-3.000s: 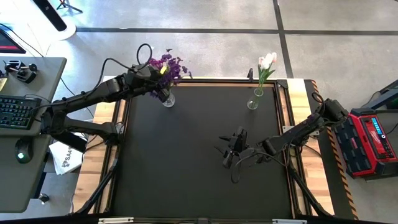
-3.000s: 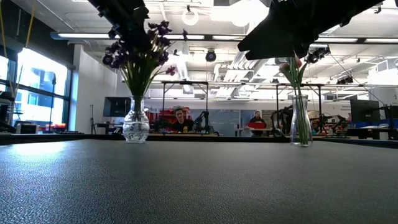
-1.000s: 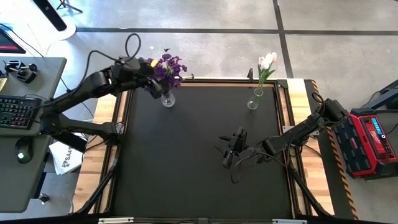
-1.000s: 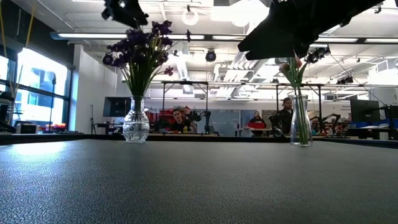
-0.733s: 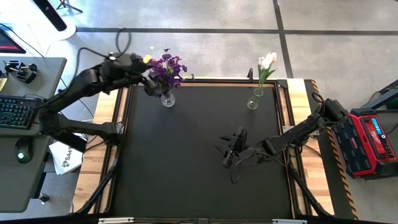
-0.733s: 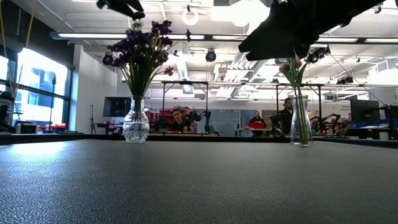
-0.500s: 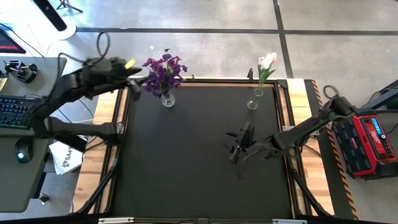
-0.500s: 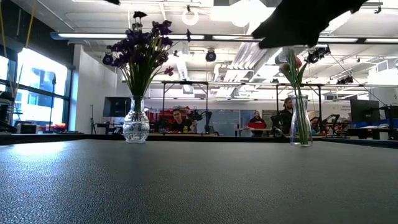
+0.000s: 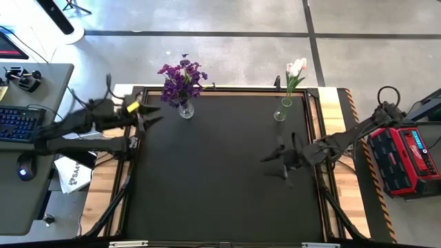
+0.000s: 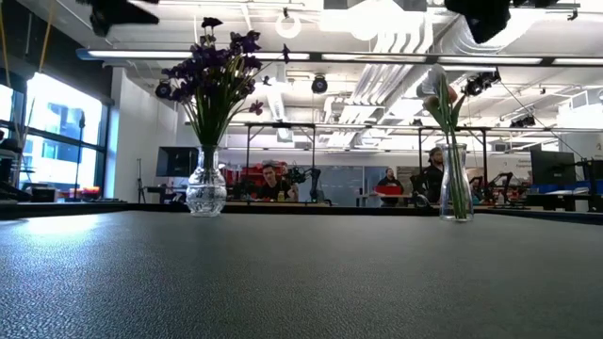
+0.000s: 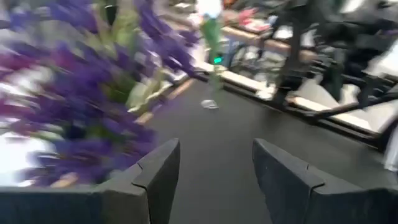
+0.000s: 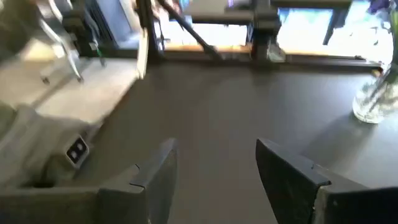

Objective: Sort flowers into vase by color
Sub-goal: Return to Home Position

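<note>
The purple flowers (image 9: 180,76) stand with their stems in a round glass vase (image 9: 185,110) at the table's far left; they show too in the low view (image 10: 212,71) and, blurred, in the left wrist view (image 11: 74,99). Pink and white tulips (image 9: 295,68) stand in a slim glass vase (image 9: 280,111) at the far right, also in the low view (image 10: 456,184). My left gripper (image 9: 148,117) (image 11: 214,165) is open, left of the purple vase and apart from it. My right gripper (image 9: 275,156) (image 12: 214,168) is open above the table's right half, holding nothing.
Black mat (image 9: 220,172) inside a wooden frame. A desk with keyboard (image 9: 17,120) lies beyond the left edge, a red case (image 9: 406,155) beyond the right. In the low view, people (image 10: 271,181) stand in the room behind the table.
My left gripper has drawn back from the purple bouquet toward the table's left edge and somewhat nearer, leaving the flowers standing in their vase. My right gripper has moved toward the table's right edge. Both vases have stayed where they were.
</note>
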Available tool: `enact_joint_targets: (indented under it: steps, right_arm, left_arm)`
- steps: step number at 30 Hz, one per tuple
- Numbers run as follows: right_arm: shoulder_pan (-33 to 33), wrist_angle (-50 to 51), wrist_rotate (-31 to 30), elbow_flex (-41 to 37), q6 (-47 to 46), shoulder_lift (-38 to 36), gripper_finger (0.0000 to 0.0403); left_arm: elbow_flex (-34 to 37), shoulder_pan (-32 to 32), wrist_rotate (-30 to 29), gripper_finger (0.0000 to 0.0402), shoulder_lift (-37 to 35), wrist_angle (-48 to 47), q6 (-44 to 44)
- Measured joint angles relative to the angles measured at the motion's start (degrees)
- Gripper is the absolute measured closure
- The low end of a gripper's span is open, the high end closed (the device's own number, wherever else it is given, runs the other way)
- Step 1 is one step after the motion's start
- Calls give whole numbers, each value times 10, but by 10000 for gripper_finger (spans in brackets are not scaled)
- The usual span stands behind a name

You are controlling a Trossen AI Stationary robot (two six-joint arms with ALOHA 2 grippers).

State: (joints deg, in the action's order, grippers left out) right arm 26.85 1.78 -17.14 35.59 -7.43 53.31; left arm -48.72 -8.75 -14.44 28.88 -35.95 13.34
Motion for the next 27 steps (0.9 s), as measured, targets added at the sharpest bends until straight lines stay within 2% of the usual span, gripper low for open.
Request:
enact_joint_targets:
  steps: [6,9,13,19,24,27]
  right_arm:
    - [-1,-41,-49,-98,-17,-119,229]
    - [-1,-92,-51,-152,-17,-192,248]
    - [-1,-155,-51,-219,-31,-269,276]
    - [-1,-174,-29,-291,-28,-352,325]
    - [-1,-238,6,-350,-13,-397,383]
    - [-4,-232,2,-350,10,-413,398]
  left_arm:
    - [177,28,3,214,-73,164,10]
    - [246,33,5,214,-97,244,7]
    - [306,39,51,214,-125,329,-24]
    - [339,40,79,214,-172,333,-24]
    - [364,40,97,214,-215,328,-20]
    - [382,39,94,214,-242,326,-20]
